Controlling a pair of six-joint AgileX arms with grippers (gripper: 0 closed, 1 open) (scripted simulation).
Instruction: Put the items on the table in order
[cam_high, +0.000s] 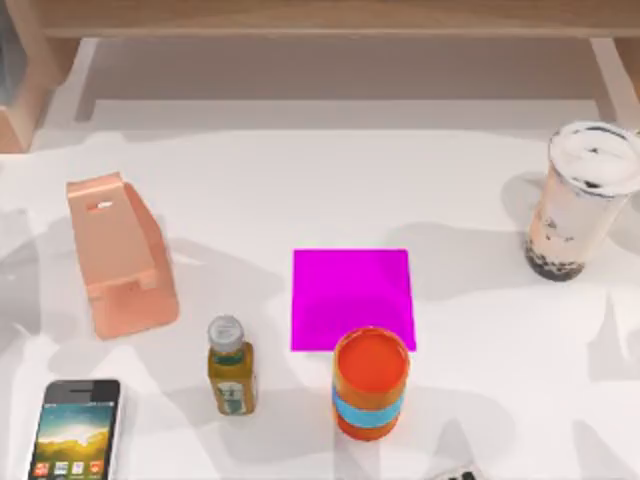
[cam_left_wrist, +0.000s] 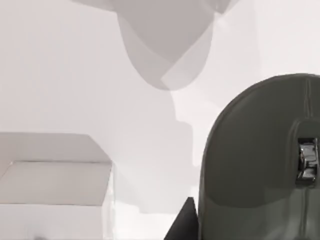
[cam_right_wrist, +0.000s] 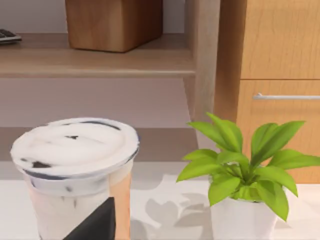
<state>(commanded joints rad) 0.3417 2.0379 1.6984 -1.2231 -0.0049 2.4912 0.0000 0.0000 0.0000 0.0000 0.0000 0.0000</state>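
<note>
The white table (cam_high: 480, 400) runs wide under a light wooden shelf (cam_high: 320, 18) along its far edge. The milk-tea cup (cam_high: 580, 205) stands upright at the table's right side, clear-walled, pale tea above a band of black pearls at its base, a white lid on top; the right wrist view has it close (cam_right_wrist: 75, 165), with a potted green plant (cam_right_wrist: 245, 175) beside it and wooden drawers (cam_right_wrist: 280, 50) behind. The smartphone (cam_high: 75, 430) lies flat at the near left corner, silver-edged, icons along its screen; the dark grey mouse (cam_left_wrist: 260, 160) sits large in the left wrist view, its scroll wheel shiny. Out from these: a magenta pad (cam_high: 352, 295) at centre; an orange cup (cam_high: 370, 382) touching its near edge; a small bottle (cam_high: 230, 365) to the left; a salmon phone stand (cam_high: 120, 255) further left. Whether either claw is wide or narrow, I cannot tell.
</note>
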